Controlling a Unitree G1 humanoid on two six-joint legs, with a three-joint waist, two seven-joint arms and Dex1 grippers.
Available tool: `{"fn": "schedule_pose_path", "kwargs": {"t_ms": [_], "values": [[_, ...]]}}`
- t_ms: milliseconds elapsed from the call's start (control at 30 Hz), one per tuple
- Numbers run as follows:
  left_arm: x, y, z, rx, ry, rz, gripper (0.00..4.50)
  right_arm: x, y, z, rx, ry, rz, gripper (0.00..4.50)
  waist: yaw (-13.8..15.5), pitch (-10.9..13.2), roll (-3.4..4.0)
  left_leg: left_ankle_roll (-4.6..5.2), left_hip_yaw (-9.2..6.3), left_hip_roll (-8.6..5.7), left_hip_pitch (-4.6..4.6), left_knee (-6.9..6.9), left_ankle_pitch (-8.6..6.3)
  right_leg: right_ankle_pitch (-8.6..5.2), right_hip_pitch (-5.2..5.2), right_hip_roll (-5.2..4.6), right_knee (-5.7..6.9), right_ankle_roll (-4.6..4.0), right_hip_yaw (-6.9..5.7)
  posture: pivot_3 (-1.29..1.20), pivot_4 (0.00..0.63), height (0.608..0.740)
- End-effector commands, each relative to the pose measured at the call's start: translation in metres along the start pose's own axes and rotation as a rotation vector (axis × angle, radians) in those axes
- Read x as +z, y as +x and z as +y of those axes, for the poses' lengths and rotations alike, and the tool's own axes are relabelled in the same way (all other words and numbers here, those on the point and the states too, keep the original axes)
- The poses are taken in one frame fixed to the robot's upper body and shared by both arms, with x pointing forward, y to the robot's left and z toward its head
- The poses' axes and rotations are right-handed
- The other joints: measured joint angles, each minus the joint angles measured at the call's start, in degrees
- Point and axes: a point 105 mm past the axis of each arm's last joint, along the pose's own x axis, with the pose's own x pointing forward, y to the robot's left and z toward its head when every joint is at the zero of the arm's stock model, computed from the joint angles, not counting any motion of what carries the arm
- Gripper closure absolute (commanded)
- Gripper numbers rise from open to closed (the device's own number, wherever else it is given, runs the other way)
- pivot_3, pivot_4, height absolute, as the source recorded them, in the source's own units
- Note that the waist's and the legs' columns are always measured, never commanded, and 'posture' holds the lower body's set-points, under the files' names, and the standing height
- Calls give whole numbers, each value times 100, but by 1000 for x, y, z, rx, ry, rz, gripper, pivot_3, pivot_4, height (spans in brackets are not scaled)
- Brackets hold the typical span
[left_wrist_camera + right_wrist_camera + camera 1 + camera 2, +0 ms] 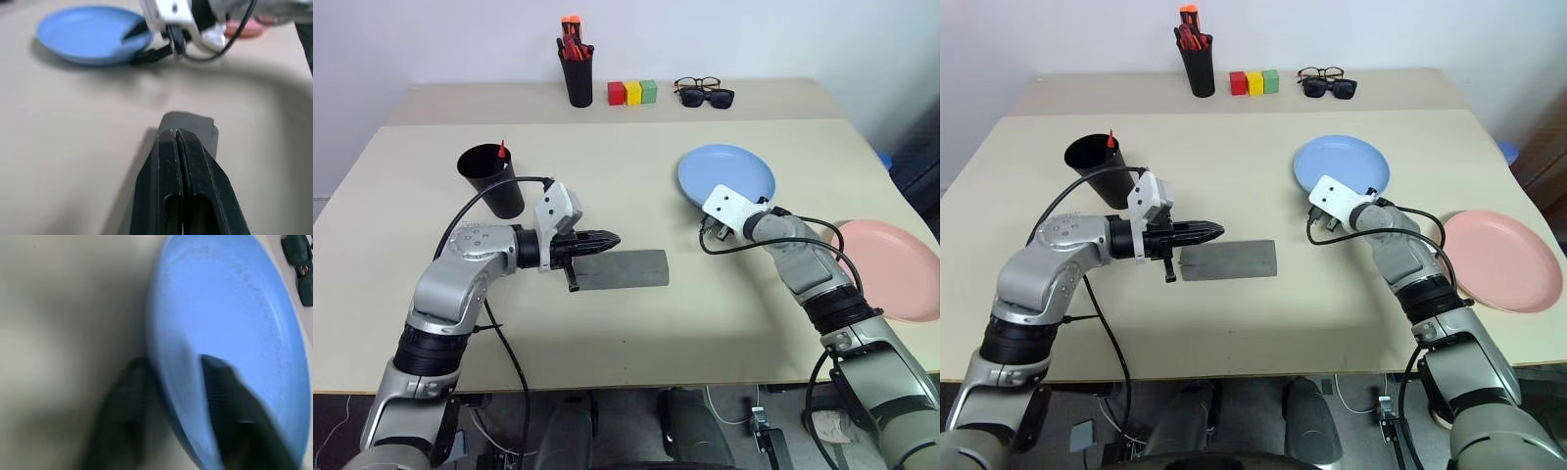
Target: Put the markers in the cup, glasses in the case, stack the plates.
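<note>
The grey case [622, 268] lies shut in the middle of the table. My left gripper [612, 238] hovers shut over its left end, holding nothing. The black cup [489, 181] stands at the left with a marker's red tip [501, 149] poking out of it. My right gripper [172, 361] is at the near rim of the light blue plate [729, 171], one finger [222, 396] over the rim and the other under it, closing on it. The pink plate [891, 269] lies at the table's right edge. The glasses are on the back table.
On the back table stand a black pen holder [576, 73] with red-orange pens, three coloured blocks [632, 92], and black sunglasses [707, 98] beside a black-rimmed clear pair [697, 84]. Bare tabletop lies between the case and the blue plate.
</note>
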Motion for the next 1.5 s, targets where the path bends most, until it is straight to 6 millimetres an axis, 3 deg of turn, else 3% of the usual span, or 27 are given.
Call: {"fn": "schedule_pose_path", "kwargs": {"t_ms": [33,100,233,333,467,567,667,867,1000,1200,1267,1367,1500], "values": [[17,6,-4,15,10,-84,4500,10,-14,-23,-99,-41,-43,4428,35,0,0,0,0,-1,-1,2,0,0,1,-1,-1,0,0,0,150,740],[18,13,-7,9,-6,-96,4500,10,-25,-31,-142,-54,-37,4428,43,0,0,0,-1,-4,-1,3,0,0,4,-3,-3,1,-1,0,150,740],[24,30,-16,-46,3,-136,4500,4,-71,-50,-234,-58,-9,4428,153,1,2,0,-1,-4,-3,1,0,0,1,-2,-4,1,-1,0,150,740],[25,45,-17,-92,-46,-154,4500,-17,-123,-57,-251,-76,86,4428,236,-1,4,0,0,-6,-6,3,0,-1,3,-3,-8,1,-1,0,150,740],[26,57,-18,-129,-72,-172,4500,-42,-178,-50,-205,-51,247,4428,216,-2,5,6,0,-7,-4,7,-4,-2,11,-3,-14,4,-3,0,150,740],[23,62,-18,-144,-81,-173,4500,-57,-195,-41,-174,-8,329,4428,115,-4,9,7,2,-1,11,6,-4,-3,20,2,-11,3,-2,0,150,740],[20,66,-18,-151,-87,-171,4500,-77,-200,-28,-109,-38,409,3526,124,-9,16,7,2,2,20,7,-4,-3,32,4,-12,2,-1,0,150,740],[14,58,-16,-116,-85,-162,4500,-61,-182,-10,-35,-70,301,455,140,-9,16,6,2,1,21,8,-4,-3,36,2,-15,2,-1,0,150,740],[12,49,-14,-74,-76,-152,4500,-62,-161,12,44,-87,239,455,153,-8,13,6,1,0,19,7,-4,-4,36,0,-18,3,-2,0,150,740],[11,45,-12,-40,-74,-148,4500,-75,-127,11,-45,232,236,455,158,-8,13,6,1,-2,17,12,-4,-3,38,-3,-19,3,-2,0,150,740],[12,44,-13,-43,-69,-150,4500,-87,-123,14,-50,243,295,455,165,-9,14,6,-4,-2,16,10,-4,-3,37,-2,-20,3,-5,0,150,740],[13,43,-15,-59,-62,-152,4500,-94,-123,12,-78,257,351,1260,169,-10,12,6,-3,-3,16,10,-4,-3,40,-3,-22,3,-5,0,150,740],[13,44,-16,-70,-68,-154,4500,-96,-126,12,-85,246,387,3324,169,-10,12,6,-3,-4,16,10,-4,-3,40,-3,-22,3,-5,0,150,740]]}}
